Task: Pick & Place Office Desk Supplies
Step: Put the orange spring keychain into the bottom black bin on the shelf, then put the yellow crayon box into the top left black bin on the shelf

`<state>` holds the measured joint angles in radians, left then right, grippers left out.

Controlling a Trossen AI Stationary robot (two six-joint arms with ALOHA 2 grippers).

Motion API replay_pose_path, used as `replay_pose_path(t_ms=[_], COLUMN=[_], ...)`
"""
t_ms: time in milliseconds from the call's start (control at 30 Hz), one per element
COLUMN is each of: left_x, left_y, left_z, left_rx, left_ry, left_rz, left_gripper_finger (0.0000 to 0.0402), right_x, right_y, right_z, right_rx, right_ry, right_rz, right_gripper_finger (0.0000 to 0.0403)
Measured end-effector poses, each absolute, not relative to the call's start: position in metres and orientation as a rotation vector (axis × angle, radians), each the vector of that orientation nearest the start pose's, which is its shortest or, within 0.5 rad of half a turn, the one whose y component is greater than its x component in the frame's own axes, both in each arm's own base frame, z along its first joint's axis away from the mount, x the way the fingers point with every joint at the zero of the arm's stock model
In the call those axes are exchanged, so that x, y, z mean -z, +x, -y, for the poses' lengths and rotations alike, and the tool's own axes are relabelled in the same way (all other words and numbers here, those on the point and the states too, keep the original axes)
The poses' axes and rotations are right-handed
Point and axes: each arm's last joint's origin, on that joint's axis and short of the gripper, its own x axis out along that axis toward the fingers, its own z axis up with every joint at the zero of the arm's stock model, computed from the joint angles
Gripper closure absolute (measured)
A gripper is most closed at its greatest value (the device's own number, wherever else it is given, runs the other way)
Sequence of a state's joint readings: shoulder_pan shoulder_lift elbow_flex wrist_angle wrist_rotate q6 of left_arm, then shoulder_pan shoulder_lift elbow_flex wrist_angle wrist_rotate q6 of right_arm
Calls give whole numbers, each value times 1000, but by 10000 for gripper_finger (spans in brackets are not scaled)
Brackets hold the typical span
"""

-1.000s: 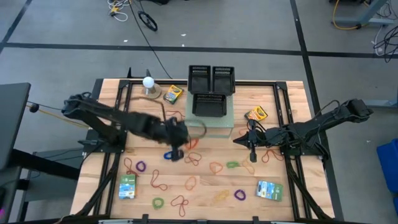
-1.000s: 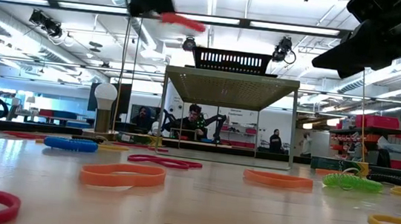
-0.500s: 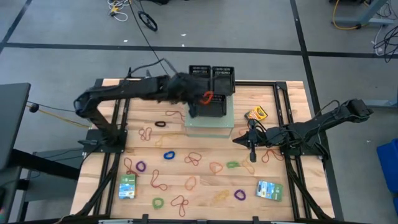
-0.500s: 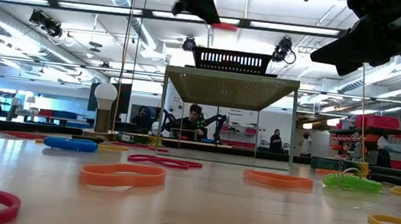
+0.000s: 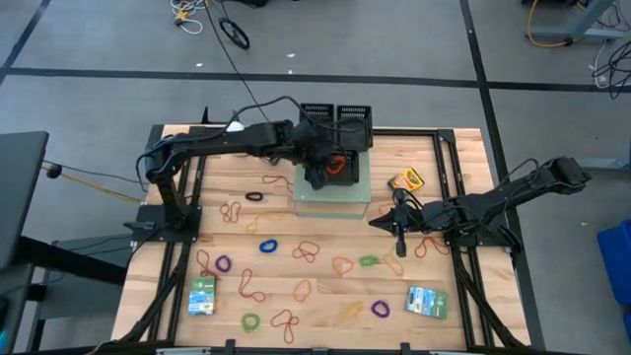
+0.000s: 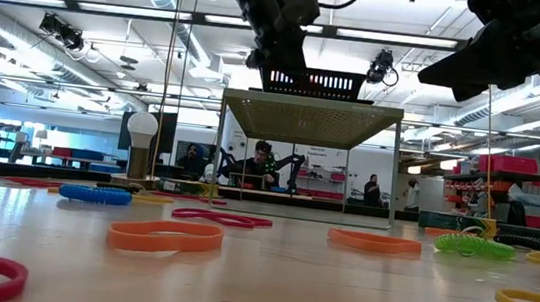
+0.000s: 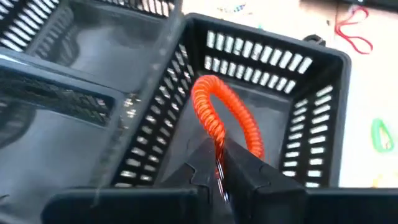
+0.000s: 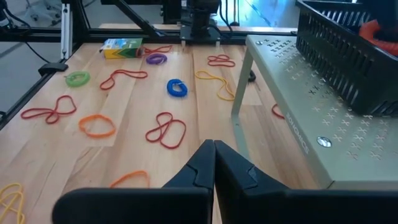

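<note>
The surface [image 5: 315, 286] fills the middle of the high view, strewn with bands across its lower half, two packets [image 5: 202, 295] near the lower corners and a crayon box [image 5: 406, 180] right of centre. At upper centre stands a grey riser [image 5: 357, 197] carrying three black baskets [image 5: 353, 125].

A second ago the left arm was high over the bands at centre left; it has since swung across, and the left gripper [image 5: 330, 170] now hangs over the nearest basket [image 7: 311, 124]. In the left wrist view its fingers [image 7: 249, 168] pinch an orange coiled band [image 7: 214, 115], which dangles inside that basket. The grip looks to be only beginning to loosen, so the band is delivered but not yet let go; I judge release is the step in hand.

The right gripper [image 5: 399, 234] waits at centre right, well above the surface, fingers clenched on nothing.
</note>
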<state>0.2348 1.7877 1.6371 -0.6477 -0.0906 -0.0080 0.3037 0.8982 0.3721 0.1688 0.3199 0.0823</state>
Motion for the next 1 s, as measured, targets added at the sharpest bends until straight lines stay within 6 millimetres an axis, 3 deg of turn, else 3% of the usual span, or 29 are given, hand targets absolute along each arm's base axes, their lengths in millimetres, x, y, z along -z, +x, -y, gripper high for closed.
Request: replay_pose_path(t_ms=[233,500,667,800,900,1000], left_x=[-316,-332,-359,-369,-361,-340], left_y=[383,372,354,339,324,304], left_z=[-92,-83,-58,-35,-17,-4], left_rx=[-308,-288,-334,-283,-225,-147], left_ry=[-46,12,131,181,187,173], left_rz=[-805,-794,-748,-675,-613,-562], left_gripper_finger=[319,270,292,319,337,351], right_x=[-206,-211,-211,-211,-211,-211], right_y=[181,183,183,183,183,183], right_z=[-47,-48,-48,-48,-48,-48], right_rx=[29,25,25,22,23,22], right_ry=[-31,-29,-34,-47,-47,-46], right_rz=[-337,-284,-286,-284,-283,-281], right_gripper_finger=[396,396,396,396,396,396])
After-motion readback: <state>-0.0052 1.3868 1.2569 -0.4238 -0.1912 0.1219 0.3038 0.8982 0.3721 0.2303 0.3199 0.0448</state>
